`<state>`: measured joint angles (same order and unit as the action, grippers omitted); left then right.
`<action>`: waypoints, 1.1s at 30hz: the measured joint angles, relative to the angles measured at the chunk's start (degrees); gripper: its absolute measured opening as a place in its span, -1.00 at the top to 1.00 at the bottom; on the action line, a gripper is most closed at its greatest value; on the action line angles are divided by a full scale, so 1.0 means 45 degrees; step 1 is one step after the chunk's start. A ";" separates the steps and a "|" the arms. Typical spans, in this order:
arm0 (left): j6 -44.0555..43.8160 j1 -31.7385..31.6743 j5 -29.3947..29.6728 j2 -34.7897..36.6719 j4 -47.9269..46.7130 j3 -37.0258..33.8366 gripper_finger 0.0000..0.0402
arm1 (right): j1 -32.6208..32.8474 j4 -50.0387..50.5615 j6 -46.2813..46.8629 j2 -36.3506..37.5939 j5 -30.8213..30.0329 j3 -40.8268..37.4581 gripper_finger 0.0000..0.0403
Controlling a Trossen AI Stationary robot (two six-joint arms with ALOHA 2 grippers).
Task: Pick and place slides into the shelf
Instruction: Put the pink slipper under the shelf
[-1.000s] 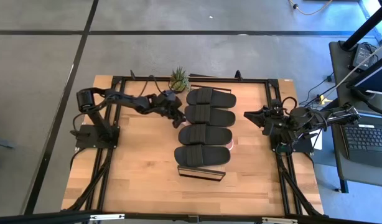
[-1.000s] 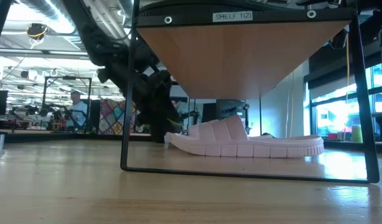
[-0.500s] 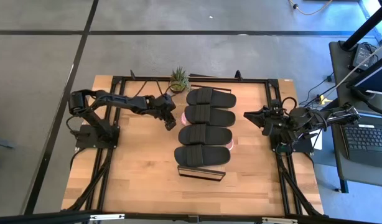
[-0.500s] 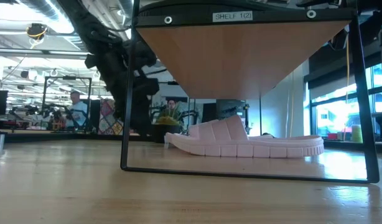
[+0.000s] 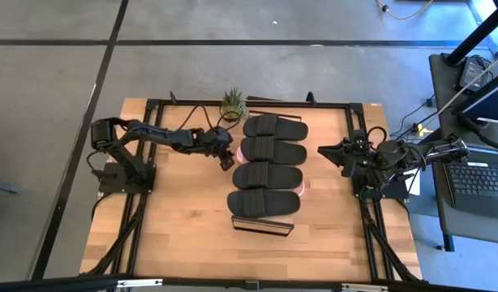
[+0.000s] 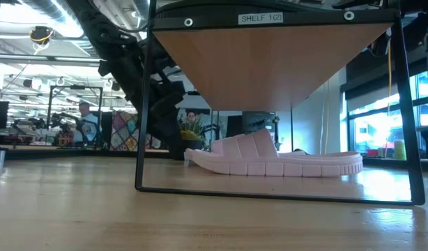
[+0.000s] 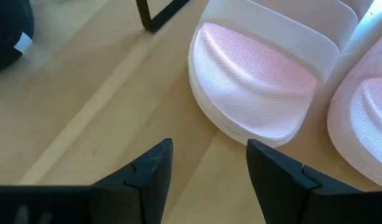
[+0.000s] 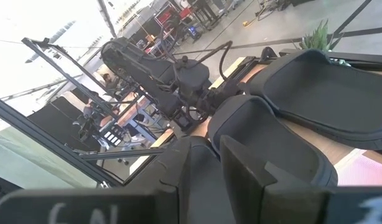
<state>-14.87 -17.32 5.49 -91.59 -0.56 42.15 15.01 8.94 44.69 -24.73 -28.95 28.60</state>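
High view: four black slides (image 5: 265,165) lie in a row on the shelf (image 5: 262,226).
Left fingers (image 7: 203,171), spread and empty, sit just short of a pink slide (image 7: 256,78) on the desk (image 5: 184,219); right fingers (image 8: 206,165), possibly nearly together, hover beside the shelf.

"SHELF 1(2)" label on shelf (image 6: 270,42)

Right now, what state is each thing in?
Black slides: four lying flat on top of the shelf.
Pink slides: two resting on the table under the shelf.
Left claw: open, empty, near a pink slide.
Right claw: empty, beside the shelf.
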 joint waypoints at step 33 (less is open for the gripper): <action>-0.1622 -0.0063 0.0576 -0.1151 0.1802 -0.0005 0.02 | -0.0002 -0.0018 -0.0014 -0.0005 0.0000 0.0000 0.57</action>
<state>-22.17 -17.61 8.08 -96.77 7.55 42.13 15.01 8.86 44.63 -24.75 -28.95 28.60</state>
